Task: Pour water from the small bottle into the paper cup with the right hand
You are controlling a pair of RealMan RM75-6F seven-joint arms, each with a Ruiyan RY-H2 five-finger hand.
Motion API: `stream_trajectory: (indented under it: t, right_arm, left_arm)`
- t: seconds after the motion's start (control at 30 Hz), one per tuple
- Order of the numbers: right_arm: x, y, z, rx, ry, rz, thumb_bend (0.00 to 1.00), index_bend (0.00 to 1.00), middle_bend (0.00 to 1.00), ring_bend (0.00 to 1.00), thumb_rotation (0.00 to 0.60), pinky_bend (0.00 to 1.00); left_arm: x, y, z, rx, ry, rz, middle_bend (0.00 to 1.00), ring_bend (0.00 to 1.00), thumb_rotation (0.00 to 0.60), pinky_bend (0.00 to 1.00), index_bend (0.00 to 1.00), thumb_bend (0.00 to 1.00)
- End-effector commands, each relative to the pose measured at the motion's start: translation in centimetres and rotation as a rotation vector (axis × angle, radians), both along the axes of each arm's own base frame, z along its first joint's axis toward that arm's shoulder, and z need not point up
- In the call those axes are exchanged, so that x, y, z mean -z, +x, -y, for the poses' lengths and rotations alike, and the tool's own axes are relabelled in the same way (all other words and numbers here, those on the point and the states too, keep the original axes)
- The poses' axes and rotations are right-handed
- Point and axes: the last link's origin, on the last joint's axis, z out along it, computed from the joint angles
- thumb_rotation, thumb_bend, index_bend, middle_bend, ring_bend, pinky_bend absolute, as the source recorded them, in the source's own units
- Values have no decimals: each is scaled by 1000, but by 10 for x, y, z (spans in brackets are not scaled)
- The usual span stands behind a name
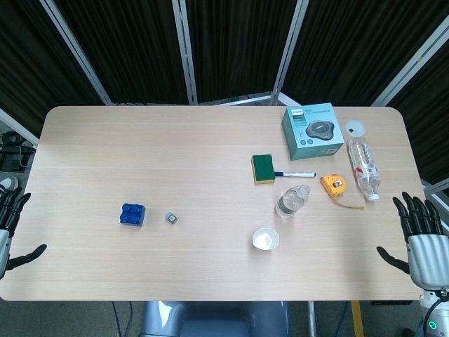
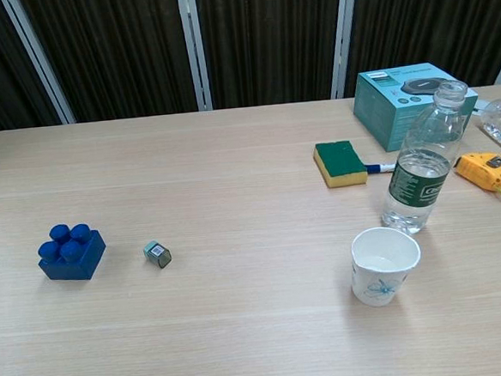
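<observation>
The small clear bottle (image 1: 292,201) (image 2: 421,165) with a green label stands upright, uncapped, right of the table's middle. The white paper cup (image 1: 266,239) (image 2: 383,266) stands just in front of it, a little to its left. My right hand (image 1: 419,235) hangs open at the table's right front edge, well to the right of the bottle. At the left front edge my left hand (image 1: 10,230) is open too, far from both. The chest view shows neither hand.
Behind the bottle lie a green-yellow sponge (image 1: 264,169), a marker (image 1: 295,174), a yellow tape measure (image 1: 334,185), a teal box (image 1: 313,130), a larger bottle on its side (image 1: 365,167) and a white lid (image 1: 356,128). A blue brick (image 1: 132,214) and a small clip (image 1: 171,218) lie at left.
</observation>
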Motion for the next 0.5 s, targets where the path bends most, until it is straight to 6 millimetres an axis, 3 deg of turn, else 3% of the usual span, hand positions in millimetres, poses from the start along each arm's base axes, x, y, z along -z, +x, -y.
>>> stream_trajectory:
  t: [0.03, 0.27, 0.5]
  right_arm:
    - [0, 0, 1, 1, -2, -1, 0, 0, 0, 0, 600, 0]
    - [10, -4, 6, 28, 69, 93, 0, 0, 0, 0, 600, 0]
    - [19, -52, 44, 235, 304, 409, 0, 0, 0, 0, 600, 0]
  left_arm:
    - [0, 0, 0, -3, -1, 1, 0, 0, 600, 0, 0, 0]
    - [1, -1, -1, -10, -1, 4, 0, 0, 600, 0, 0, 0]
    - [4, 1, -2, -7, -19, 9, 0, 0, 600, 0, 0, 0]
